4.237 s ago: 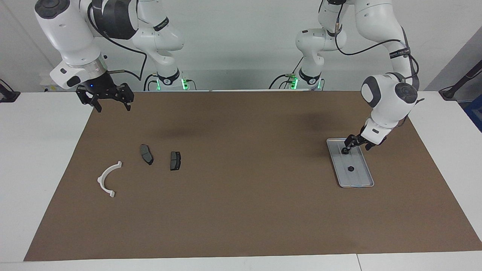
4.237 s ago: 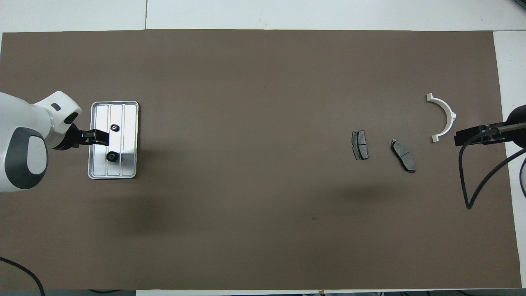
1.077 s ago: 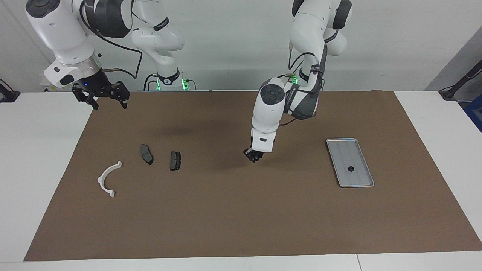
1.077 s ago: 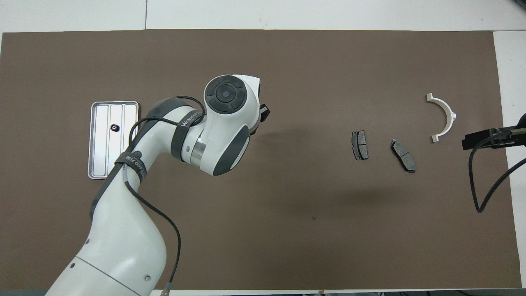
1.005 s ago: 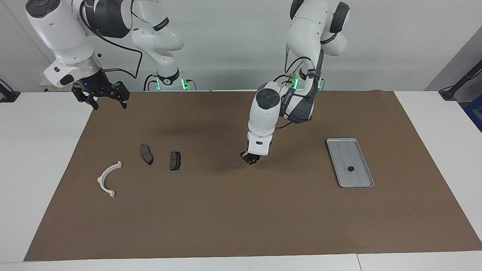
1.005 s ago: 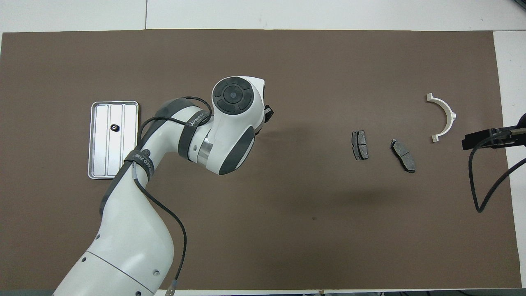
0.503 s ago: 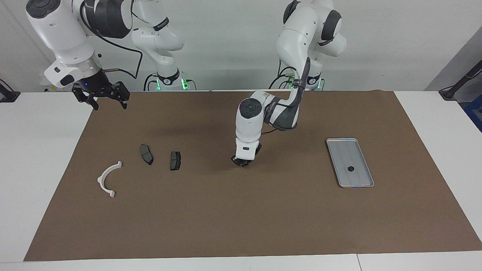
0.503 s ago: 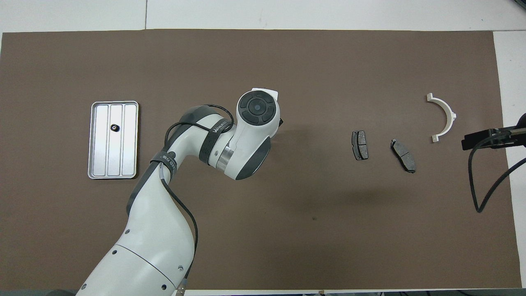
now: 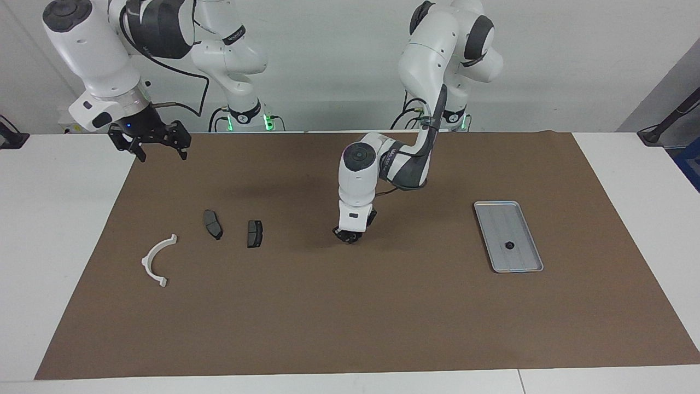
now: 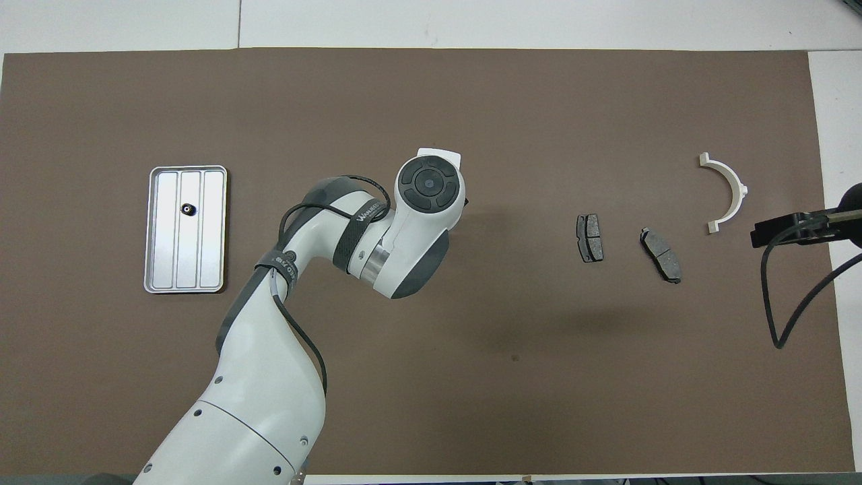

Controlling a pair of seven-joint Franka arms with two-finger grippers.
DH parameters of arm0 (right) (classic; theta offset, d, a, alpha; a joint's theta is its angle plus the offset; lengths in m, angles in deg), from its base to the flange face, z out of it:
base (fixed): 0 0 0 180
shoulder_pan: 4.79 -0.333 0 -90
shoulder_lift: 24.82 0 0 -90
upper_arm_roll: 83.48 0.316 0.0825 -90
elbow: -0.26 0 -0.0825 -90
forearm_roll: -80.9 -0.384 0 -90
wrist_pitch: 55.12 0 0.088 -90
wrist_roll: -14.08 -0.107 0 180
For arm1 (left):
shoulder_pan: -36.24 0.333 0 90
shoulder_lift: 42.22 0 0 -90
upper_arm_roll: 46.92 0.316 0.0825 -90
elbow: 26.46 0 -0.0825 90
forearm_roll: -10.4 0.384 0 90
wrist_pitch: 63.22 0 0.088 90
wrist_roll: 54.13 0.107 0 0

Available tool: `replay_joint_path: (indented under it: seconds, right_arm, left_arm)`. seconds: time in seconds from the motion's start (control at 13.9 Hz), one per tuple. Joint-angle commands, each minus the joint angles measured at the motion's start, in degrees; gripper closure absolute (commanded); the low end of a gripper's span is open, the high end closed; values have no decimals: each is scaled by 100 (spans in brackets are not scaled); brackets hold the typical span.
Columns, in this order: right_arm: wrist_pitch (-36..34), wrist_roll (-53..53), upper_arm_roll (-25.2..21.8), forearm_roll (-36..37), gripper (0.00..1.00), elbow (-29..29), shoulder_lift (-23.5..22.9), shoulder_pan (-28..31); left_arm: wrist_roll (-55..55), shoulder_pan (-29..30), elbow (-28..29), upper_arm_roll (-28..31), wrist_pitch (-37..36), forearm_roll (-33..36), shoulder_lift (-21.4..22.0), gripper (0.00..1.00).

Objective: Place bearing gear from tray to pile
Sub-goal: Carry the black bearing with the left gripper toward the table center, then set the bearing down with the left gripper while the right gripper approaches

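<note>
The silver tray (image 9: 495, 210) lies toward the left arm's end of the mat, with one small black bearing gear (image 9: 509, 245) in it; tray (image 10: 209, 229) and gear (image 10: 187, 210) also show in the overhead view. My left gripper (image 9: 348, 236) hangs low over the middle of the mat, shut on a second dark gear that barely shows. In the overhead view my own arm hides it. The pile lies toward the right arm's end: two dark pads (image 9: 213, 224) (image 9: 254, 233) and a white bracket (image 9: 146, 261). My right gripper (image 9: 158, 146) waits open, raised over the middle of that end.
A brown mat (image 9: 350, 317) covers most of the white table. In the overhead view the pads (image 10: 590, 238) (image 10: 660, 254) and the bracket (image 10: 737, 185) lie spread apart, and a black cable (image 10: 774, 303) hangs from the right arm.
My left gripper took one gear from the tray and carried it toward the pile, to over the mat's middle; in the last half second it moved only slightly. The right arm barely shifted.
</note>
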Motion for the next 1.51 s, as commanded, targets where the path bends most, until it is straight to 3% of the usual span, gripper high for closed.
replay_joint_path:
  seconds: [0.0,0.29,0.36,0.5,0.57,0.65,0.72,0.93,1.08,1.22,1.44]
  right_arm:
    - [253,103,-1,3,0,118,-29,34]
    - [438,130,8,4,0,109,-187,34]
    - [577,103,16,4,0,109,-231,8]
    - [605,68,34,4,0,118,-310,-106]
    - [605,68,34,4,0,109,-310,-107]
    - [605,68,34,4,0,118,-310,-98]
    - [605,85,34,4,0,118,-310,-72]
    - [666,68,34,4,0,118,-389,-98]
    - [702,59,34,-5,0,109,-503,-107]
    - [789,-2,69,-5,0,66,-635,-124]
    - [755,-633,78,12,0,-477,-1143,-632]
  left_arm:
    - [-143,-110,102,109,134,123,15,82]
    - [-337,-127,259,109,397,149,32,80]
    - [-337,-145,286,109,415,175,41,75]
    - [-345,-145,277,118,416,176,41,48]
    - [-398,-145,277,118,398,176,41,42]
    - [-407,-145,260,118,363,176,41,8]
    - [-398,-127,216,118,319,184,50,0]
    - [-346,-49,5,249,-163,263,172,0]
    - [-14,240,92,329,-566,308,663,0]
    - [871,548,171,320,-1041,299,962,0]
    - [2225,1198,829,320,-1175,272,1621,0]
